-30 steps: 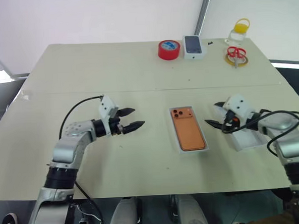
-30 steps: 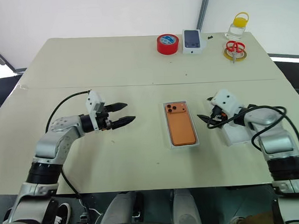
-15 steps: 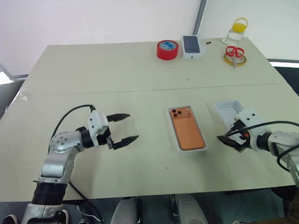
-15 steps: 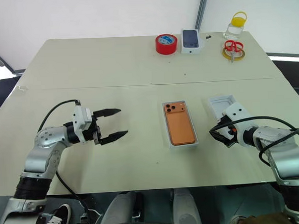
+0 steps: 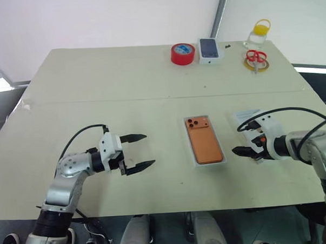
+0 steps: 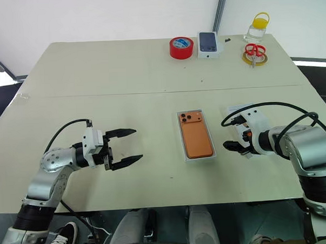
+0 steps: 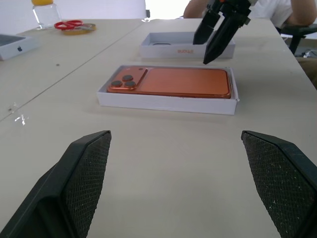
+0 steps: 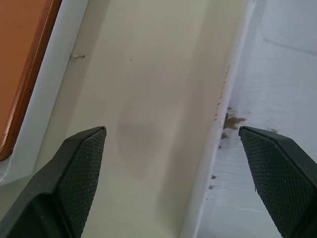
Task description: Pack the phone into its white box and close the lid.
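Both grippers stood wide and empty: left gripper [image 5: 136, 153] well left of the phone [image 5: 204, 141] in the white box [image 7: 163, 103], right gripper [image 6: 234, 146] probably poised beside the lid [image 7: 171, 45].

Little can be read. The lid [image 7: 185, 45] carries a short line of small orange print on its side wall, too small to make out — in the right wrist view the same print is a blurred streak. The small white box [image 7: 15, 45], toward twelve o'clock of the phone [image 7: 171, 82], bears a dark apple-shaped logo on its side.
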Robot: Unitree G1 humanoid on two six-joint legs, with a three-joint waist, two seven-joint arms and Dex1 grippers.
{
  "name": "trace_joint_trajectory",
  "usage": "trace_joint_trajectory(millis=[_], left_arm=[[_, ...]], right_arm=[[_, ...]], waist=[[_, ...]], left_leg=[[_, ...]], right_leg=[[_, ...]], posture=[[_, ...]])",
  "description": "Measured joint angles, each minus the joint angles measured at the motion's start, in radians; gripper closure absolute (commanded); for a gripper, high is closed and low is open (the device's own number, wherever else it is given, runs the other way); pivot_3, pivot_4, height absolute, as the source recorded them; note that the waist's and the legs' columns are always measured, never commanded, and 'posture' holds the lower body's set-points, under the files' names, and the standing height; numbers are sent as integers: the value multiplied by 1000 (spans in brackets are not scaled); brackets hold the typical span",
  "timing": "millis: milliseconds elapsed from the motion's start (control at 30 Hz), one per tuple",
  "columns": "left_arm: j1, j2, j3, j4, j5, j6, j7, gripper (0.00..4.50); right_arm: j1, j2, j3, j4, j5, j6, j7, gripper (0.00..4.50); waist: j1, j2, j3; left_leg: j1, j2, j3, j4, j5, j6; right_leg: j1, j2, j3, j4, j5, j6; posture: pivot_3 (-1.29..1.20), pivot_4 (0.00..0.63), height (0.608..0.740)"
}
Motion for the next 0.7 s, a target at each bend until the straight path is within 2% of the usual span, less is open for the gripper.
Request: trace_joint_trajectory(millis=[33,200,333,367,700], left_arm=[[11,-2,0,-7,0,2,6,79],[32,-15,-1,-35,0,4,50,0],[32,-24,-2,-47,1,15,83,0],[32,-25,-2,-49,1,16,88,0],[27,-25,-9,-51,0,21,107,0]], right_arm=[[-14,-5,5,9,3,7,3,19],[-44,-36,55,73,19,-23,12,2258],[-47,-37,61,136,-3,-86,-8,4313],[-47,-35,62,141,-6,-94,-13,4421],[-55,38,11,151,-6,-51,-77,4421]], waist=[[0,0,0],[3,0,0],[0,-2,-1],[-1,-3,-2],[-3,-11,-6]], left_leg=[[0,0,0,0,0,0],[0,0,0,0,0,0],[1,0,0,0,0,0],[1,1,0,0,0,0],[1,2,0,0,0,0]], right_leg=[[0,0,0,0,0,0],[0,0,0,0,0,0],[1,1,0,0,0,0],[1,1,0,0,0,0],[1,2,0,0,0,0]], posture=[[0,150,740],[0,150,740],[0,150,740],[0,150,740],[0,150,740]])
